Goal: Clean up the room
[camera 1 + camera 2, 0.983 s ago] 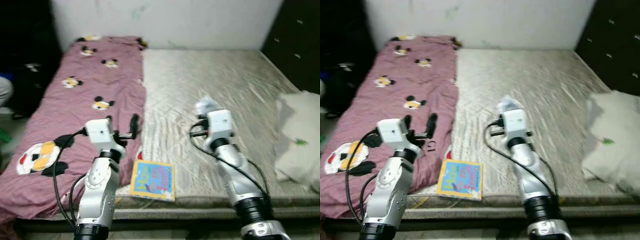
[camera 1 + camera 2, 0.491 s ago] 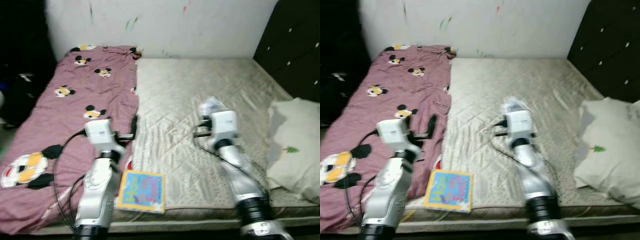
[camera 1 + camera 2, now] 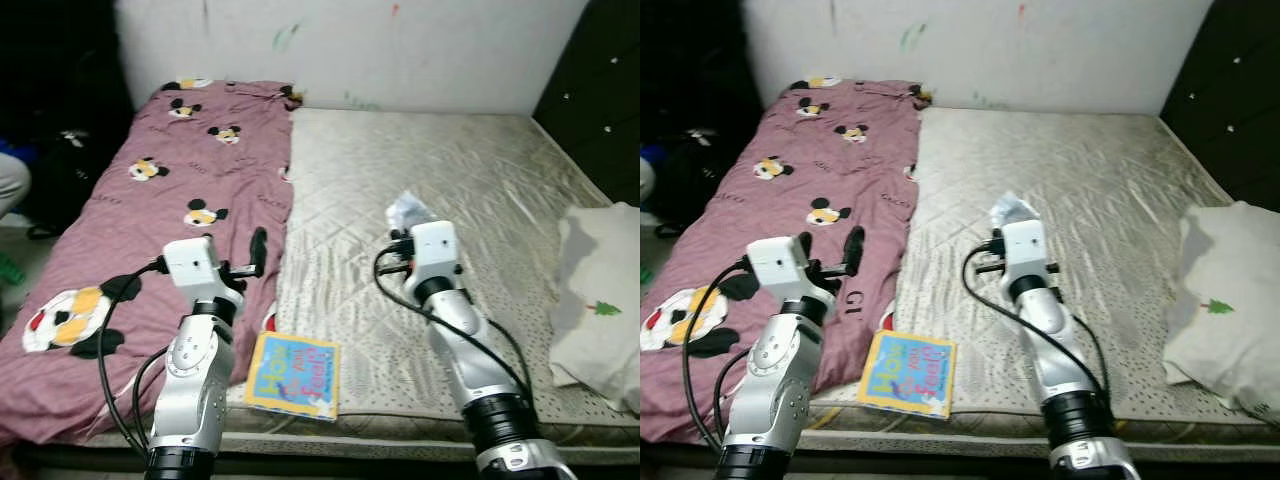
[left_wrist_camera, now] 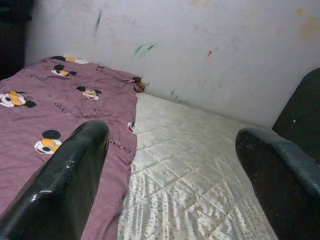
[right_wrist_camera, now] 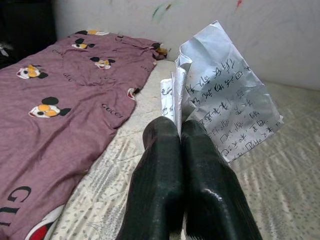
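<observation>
Main risk: the right hand (image 5: pixel 180 150) pinches the crumpled paper (image 5: pixel 220 110) only by 1 lower corner, fingers pressed tight together. Most of the sheet stands free above the fingertips, so a fast swing or a turn of the body could likely make it flap, tear at the pinch, or slide out onto the mattress (image 3: pixel 450 170).

2nd risk: the picture book (image 3: pixel 293 374) lies flat at the near edge of the bed, 1 corner about at the rim. The left arm stands just beside it, so a careless sweep might knock it to the floor. It is thin and flat, so probably hard to get a finger under.

The left hand (image 4: pixel 170 165) is wide open and holds nothing, hovering above the seam where the purple cartoon-mouse blanket (image 3: pixel 140 210) meets the bare mattress.

The paper: white, creased and folded, handwritten lines on the side facing the wrist camera, too small to read. In the head view it pokes up past the right wrist (image 3: pixel 405 210), over the middle of the mattress, not touching it.

The book: bright cover, yellow and blue with some red, closed, lying between the 2 arms and nearer the left.

A white pillow (image 3: pixel 600 300) with a small green tree print sits at the right edge of the bed, well apart from both hands.
</observation>
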Available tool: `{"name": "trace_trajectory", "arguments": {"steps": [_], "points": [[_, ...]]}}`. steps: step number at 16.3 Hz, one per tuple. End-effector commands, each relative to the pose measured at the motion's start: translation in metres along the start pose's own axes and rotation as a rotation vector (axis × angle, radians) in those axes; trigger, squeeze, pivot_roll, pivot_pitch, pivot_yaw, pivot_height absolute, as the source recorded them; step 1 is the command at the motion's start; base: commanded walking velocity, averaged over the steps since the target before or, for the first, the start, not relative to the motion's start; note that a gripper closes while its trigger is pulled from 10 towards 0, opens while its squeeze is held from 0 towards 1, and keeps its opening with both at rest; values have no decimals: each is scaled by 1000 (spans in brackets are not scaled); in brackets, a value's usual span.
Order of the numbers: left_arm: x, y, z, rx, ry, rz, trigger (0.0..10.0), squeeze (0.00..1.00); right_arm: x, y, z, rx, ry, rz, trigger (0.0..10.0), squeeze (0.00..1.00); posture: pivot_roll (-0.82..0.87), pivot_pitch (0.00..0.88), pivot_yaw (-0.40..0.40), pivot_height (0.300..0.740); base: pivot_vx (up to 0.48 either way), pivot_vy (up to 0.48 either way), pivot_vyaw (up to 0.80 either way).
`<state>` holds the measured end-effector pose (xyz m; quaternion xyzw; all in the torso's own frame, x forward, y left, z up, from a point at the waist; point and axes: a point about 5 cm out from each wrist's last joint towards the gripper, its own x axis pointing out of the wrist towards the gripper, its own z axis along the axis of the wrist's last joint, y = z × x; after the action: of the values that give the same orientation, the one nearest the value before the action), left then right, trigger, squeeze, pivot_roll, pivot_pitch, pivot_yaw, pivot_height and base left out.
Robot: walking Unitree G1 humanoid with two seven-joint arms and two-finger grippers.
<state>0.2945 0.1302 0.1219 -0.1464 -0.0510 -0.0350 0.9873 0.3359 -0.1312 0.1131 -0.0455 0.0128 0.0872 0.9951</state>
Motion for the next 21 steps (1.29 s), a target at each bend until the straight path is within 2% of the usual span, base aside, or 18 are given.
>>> {"name": "trace_trajectory", "arguments": {"steps": [1, 4, 7, 13, 21], "points": [[-2, 3, -2, -11, 15, 26, 10000, 0, 1, 6, 2, 9, -8, 18, 10000, 0, -79, 9, -34, 740, 0, 480, 0], [-2, 3, -2, -13, 13, 29, 10000, 0, 1, 10, 2, 2, -11, 37, 10000, 0, -80, 12, -36, 740, 0, 480, 140], [0, 0, -3, -20, 13, 26, 10000, 0, 0, 8, 1, -1, -7, 41, 10000, 0, -87, 14, -38, 740, 0, 480, 715], [1, -1, -1, -24, 1, 25, 10000, 0, 0, 11, -1, -3, 4, 64, 10000, 0, -89, 16, -39, 740, 0, 480, 0], [0, -8, 4, -30, -37, -52, 10000, 0, 1, 13, -5, -5, 21, 75, 10000, 0, -85, 16, -35, 740, 38, 0, 0]]}}
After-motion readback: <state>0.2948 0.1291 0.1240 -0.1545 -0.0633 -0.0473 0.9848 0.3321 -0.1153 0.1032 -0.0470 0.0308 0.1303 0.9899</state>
